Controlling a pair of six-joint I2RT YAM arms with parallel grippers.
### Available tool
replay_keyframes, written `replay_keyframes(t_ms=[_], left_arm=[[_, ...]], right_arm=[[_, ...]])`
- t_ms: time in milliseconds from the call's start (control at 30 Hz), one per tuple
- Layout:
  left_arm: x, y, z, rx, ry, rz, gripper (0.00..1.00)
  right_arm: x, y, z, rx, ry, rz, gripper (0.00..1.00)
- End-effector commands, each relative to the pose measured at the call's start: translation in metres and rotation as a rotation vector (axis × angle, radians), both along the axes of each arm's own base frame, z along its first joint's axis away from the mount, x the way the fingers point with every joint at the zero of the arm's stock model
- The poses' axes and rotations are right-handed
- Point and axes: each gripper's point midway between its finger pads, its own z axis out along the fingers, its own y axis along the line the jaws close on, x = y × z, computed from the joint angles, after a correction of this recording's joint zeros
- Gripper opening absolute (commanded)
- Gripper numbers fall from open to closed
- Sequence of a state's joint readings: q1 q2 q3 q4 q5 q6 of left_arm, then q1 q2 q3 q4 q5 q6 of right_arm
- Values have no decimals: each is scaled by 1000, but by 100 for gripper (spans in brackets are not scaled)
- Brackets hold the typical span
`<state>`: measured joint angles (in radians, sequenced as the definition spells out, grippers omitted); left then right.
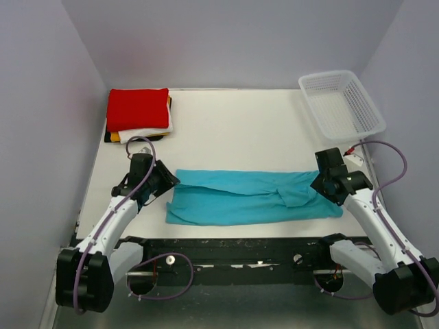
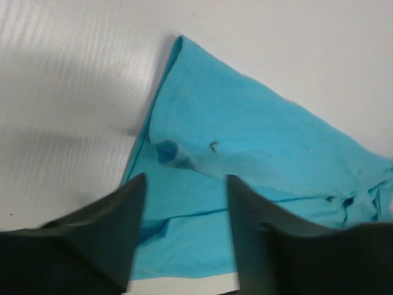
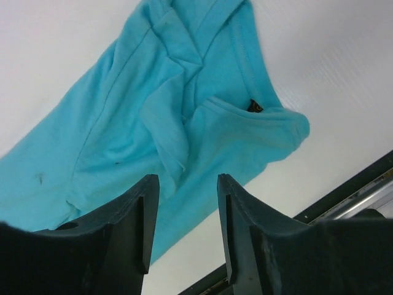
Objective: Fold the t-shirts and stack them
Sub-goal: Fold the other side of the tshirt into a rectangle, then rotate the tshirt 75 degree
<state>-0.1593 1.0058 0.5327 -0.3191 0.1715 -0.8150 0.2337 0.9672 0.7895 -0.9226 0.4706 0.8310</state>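
White flat table (image 1: 233,123) fills the workspace. Turquoise-blue cloth t-shirt (image 1: 240,199) lies on the table's near half as a long left-to-right band, apparently already folded lengthwise, with rumpled sleeve and collar layers at its right end. White plastic mesh basket (image 1: 341,103) sits tilted at the table's far-right corner, looks empty. Stack of folded t-shirts (image 1: 137,113) is at the table's far-left corner: red on top, white, yellow-orange and black edges below. Left gripper (image 2: 184,184) hangs over the table's near-left part above the band's left end, jaws partly apart, nothing between them. Right gripper (image 3: 182,184) is over the near-right part above the collar end, jaws apart about as wide, also empty. Step in hand looks like the crosswise fold. To do it well: pinch every layer at the end corners, not just the top ply; flatten the bunched sleeve first; lift low so the lower layers don't drag; land edge on edge for a rectangle matching the stack. Risk: layers slipping apart mid-fold.
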Motion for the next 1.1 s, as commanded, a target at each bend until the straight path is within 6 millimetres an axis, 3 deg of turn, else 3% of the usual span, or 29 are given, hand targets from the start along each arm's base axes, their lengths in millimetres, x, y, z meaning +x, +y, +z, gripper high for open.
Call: replay_keyframes(t_ms=[0, 33, 133, 267, 433, 500, 600, 700, 867, 1067], left_arm=[[-15, 17, 7, 61, 14, 65, 77], [-16, 20, 13, 68, 1, 72, 97], [-19, 29, 36, 90, -58, 117, 98], [-18, 25, 63, 57, -140, 107, 99], [-7, -24, 82, -95, -203, -101, 98], [0, -44, 79, -105, -194, -174, 99], [6, -77, 65, -114, -127, -286, 99], [10, -98, 35, -108, -31, -348, 99], [9, -98, -11, -66, 93, -345, 99], [-11, -87, -45, -47, 174, -308, 98]], right_arm=[[-19, -16, 14, -22, -57, -99, 55], [-17, -17, 22, -16, -103, -99, 66], [-6, -12, 48, 11, -249, -39, 99], [5, -4, 77, 70, -457, 5, 100], [19, 22, 86, 160, -567, 143, 100], [27, 36, 74, 204, -533, 185, 100], [36, 50, 39, 264, -416, 190, 100], [41, 57, -3, 290, -295, 163, 100], [53, 64, -57, 298, -167, 143, 100], [80, 70, -90, 291, -117, 123, 100]])
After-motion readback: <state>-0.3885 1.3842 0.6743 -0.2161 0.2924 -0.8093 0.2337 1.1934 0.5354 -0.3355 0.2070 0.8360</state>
